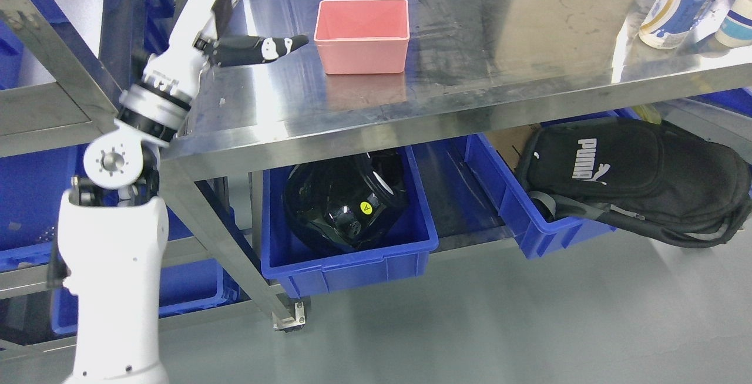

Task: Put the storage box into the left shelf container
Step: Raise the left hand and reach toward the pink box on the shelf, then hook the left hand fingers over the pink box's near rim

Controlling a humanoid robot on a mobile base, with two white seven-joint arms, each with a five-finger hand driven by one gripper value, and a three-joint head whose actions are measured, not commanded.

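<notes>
Left hand (247,17) was spread and empty just left of the pink storage box (362,36), which sat upright on the steel table (470,73); risk was the thumb nudging the light box sideways on slick steel instead of gripping its wall.
</notes>
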